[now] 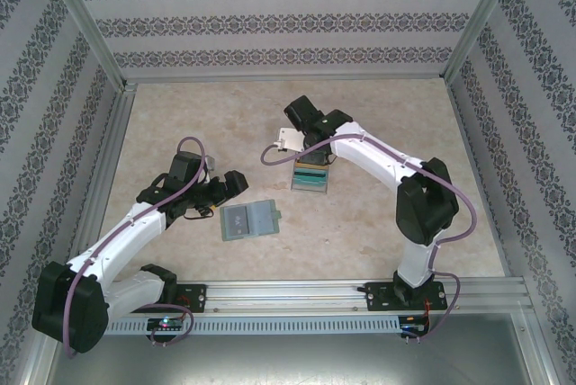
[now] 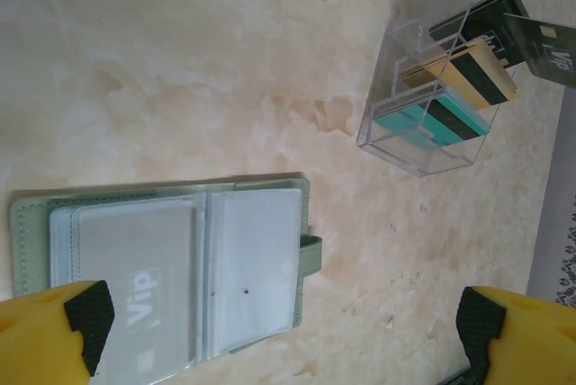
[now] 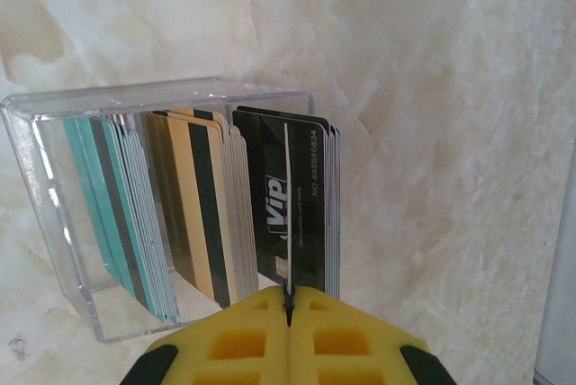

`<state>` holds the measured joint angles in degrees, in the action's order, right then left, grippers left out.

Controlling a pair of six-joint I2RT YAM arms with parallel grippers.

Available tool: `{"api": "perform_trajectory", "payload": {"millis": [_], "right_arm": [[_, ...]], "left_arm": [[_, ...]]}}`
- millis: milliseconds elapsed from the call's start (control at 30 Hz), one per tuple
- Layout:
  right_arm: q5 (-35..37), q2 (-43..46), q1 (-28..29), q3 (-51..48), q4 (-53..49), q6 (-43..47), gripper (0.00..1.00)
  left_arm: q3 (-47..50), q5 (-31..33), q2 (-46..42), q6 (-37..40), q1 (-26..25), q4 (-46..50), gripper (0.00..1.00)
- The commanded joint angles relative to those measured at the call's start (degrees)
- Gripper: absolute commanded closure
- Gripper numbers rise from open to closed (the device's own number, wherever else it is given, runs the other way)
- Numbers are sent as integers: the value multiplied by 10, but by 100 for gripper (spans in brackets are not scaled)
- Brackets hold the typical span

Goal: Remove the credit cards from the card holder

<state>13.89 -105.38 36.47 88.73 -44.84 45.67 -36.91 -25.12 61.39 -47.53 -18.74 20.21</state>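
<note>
I have my right pincer (image 3: pixel 288 313) clamped on a thin black Vip card (image 2: pixel 544 48), left pincer (image 2: pixel 283 326) spread above the open grey-green two-panel wallet (image 2: pixel 180 268).

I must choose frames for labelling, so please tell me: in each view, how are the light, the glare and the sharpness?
Top external view: soft even light, weak shadows, card holder small but clear. Left wrist view: milky glare on its plastic sleeves, left gripper blurred at the frame edge. Right wrist view: credit cards sharp, reflections on the clear box, right gripper slightly soft.
</note>
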Motion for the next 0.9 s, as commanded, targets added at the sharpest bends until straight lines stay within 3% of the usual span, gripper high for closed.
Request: {"api": "perform_trajectory", "payload": {"millis": [0, 533, 800, 833, 867], "right_arm": [[-4, -13, -8, -8, 12, 10, 100], [-11, -47, -20, -28, 38, -6, 99], [22, -48, -20, -29, 55, -25, 82], [29, -48, -21, -29, 59, -27, 71], [35, -48, -20, -30, 62, -27, 67]], "left_arm": [[-1, 9, -3, 13, 2, 12, 0], [-4, 8, 10, 15, 6, 11, 1], [-4, 6, 14, 13, 7, 5, 0], [-3, 6, 15, 13, 7, 5, 0], [-3, 6, 16, 14, 7, 4, 0]]}}
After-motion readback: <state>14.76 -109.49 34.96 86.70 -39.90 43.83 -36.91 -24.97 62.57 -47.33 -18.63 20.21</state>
